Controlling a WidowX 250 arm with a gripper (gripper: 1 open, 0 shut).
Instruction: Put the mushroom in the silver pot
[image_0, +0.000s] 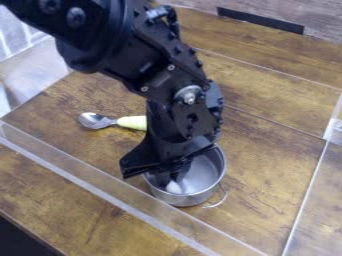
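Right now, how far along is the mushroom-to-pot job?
Nearly done. The mushroom has already been carried over and sits low inside the silver pot; only a bit of its white stem shows. The gripper reaches into the pot from above with its jaws shut, apparently on the mushroom. What's left is to open the jaws and lift clear. The spoon lies untouched on the table.
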